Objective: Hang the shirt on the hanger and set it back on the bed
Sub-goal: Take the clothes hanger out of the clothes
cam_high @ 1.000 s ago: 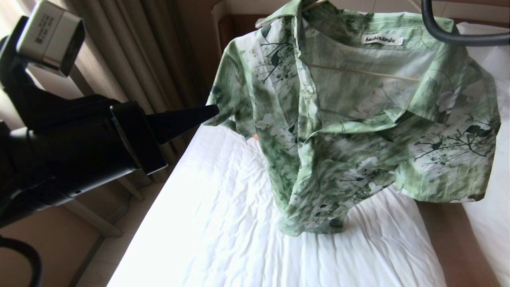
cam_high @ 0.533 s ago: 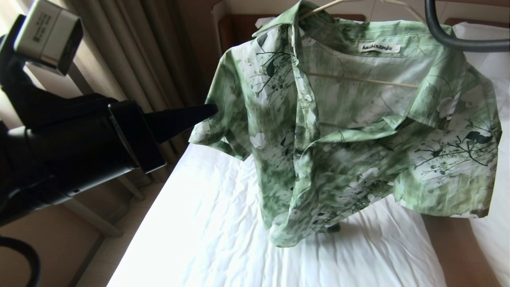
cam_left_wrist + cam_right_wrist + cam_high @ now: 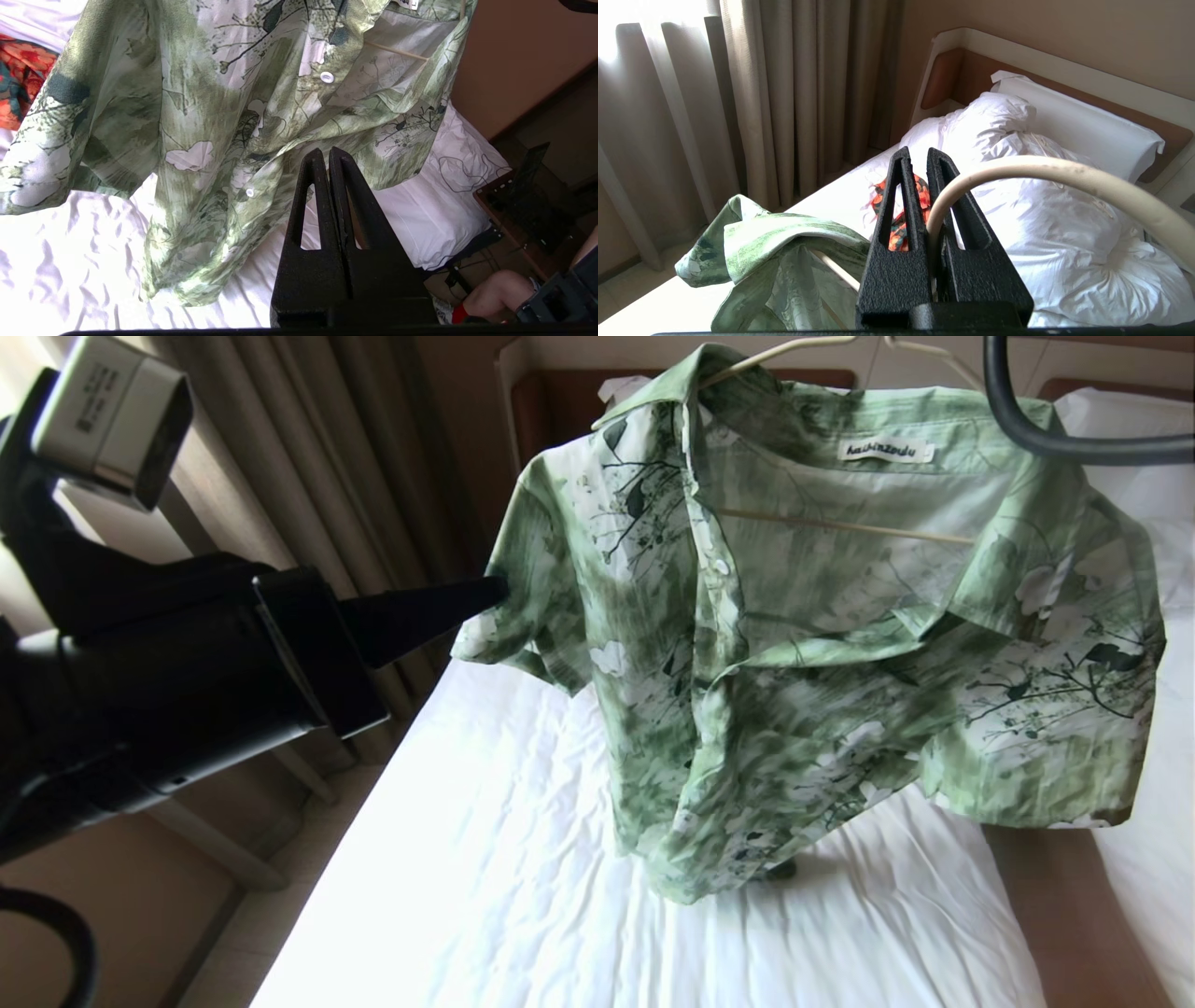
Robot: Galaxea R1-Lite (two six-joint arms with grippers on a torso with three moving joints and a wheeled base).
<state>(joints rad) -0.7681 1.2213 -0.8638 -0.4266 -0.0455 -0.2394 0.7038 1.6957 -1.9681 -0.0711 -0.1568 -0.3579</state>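
Observation:
The light-green flowered shirt (image 3: pixel 794 644) hangs in the air on the cream hanger (image 3: pixel 845 525), and its hem reaches down to the bed (image 3: pixel 485 877). Above the head view's frame, my right gripper (image 3: pixel 920 153) is shut on the hanger's curved hook (image 3: pixel 1045 169), with the shirt (image 3: pixel 761 242) draped below it. My left gripper (image 3: pixel 495 588) is shut and empty at the edge of the shirt's left sleeve. In the left wrist view its tips (image 3: pixel 327 151) point at the shirt front (image 3: pixel 210 93). I cannot tell whether they touch the cloth.
A small orange patterned garment (image 3: pixel 18 70) lies on the sheet near the pillows (image 3: pixel 1064 126) and headboard (image 3: pixel 943 74). Curtains (image 3: pixel 308 476) hang to the left of the bed. A second white bed (image 3: pixel 1153 859) lies to the right across a brown gap. A person's leg (image 3: pixel 490 294) is beside it.
The hanging shirt has swung: its left sleeve and hem drifted left, then back a little. More of the hanger's top wire shows. Both arms have kept still.

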